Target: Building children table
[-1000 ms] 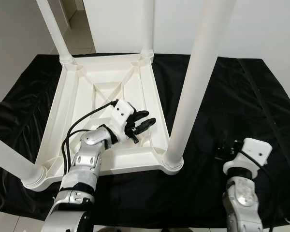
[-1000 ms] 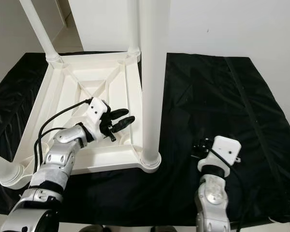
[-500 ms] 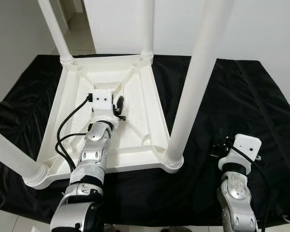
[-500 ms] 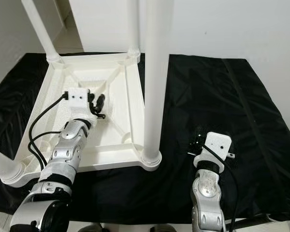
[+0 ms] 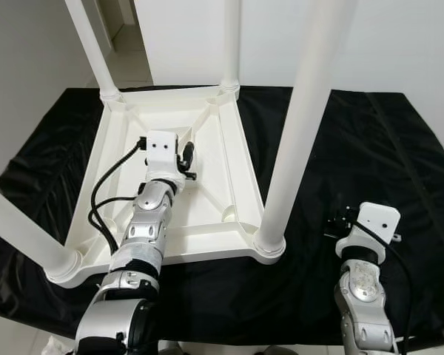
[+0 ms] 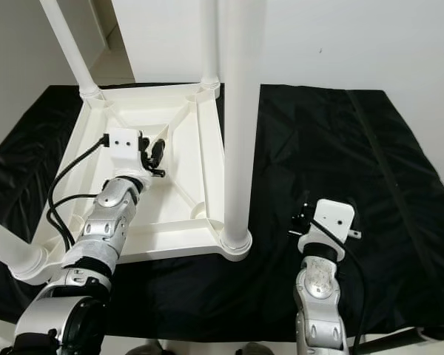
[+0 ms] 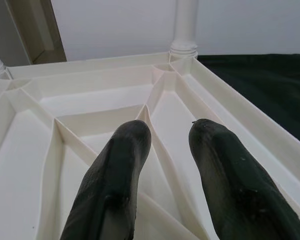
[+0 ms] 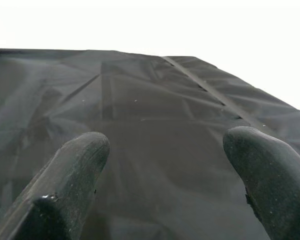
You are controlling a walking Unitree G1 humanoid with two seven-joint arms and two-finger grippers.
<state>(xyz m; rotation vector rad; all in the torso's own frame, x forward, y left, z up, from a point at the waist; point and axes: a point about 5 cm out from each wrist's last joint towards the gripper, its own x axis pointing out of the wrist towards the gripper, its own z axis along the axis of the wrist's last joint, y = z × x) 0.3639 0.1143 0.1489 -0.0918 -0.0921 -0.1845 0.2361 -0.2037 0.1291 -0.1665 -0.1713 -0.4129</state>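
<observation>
1. White plastic children's table [image 5: 222, 151], upside down on a black crinkled cloth [image 5: 370, 148] that covers the work surface. Ribbed underside faces up; sits on the left half of the cloth.
2. Four white round plastic legs stand up from the corner sockets: near-left leg [image 5: 22, 233] at the left edge, far-left leg [image 5: 92, 48], far-right leg [image 5: 231, 41], near-right leg [image 5: 300, 129] closest to the camera and running out of the top of the frame.
3. Left gripper [image 7: 170, 137] is over the inside of the tabletop underside, above the crossing diagonal ribs [image 7: 155, 97], pointing toward the far-right corner socket. Fingers [image 7: 117, 170] a small gap apart, nothing between them. Can't tell whether the tips touch the rib below.
4. Black cable [image 5: 107, 192] loops from the left wrist back along the silver forearm.
5. Right gripper [image 8: 165, 145] hangs low over bare black cloth, right of the near-right leg and well apart from the table. Fingers [image 8: 75, 170] spread wide, empty.
6. White wall [image 5: 399, 37] behind the cloth; light floor and doorway at the far left.
</observation>
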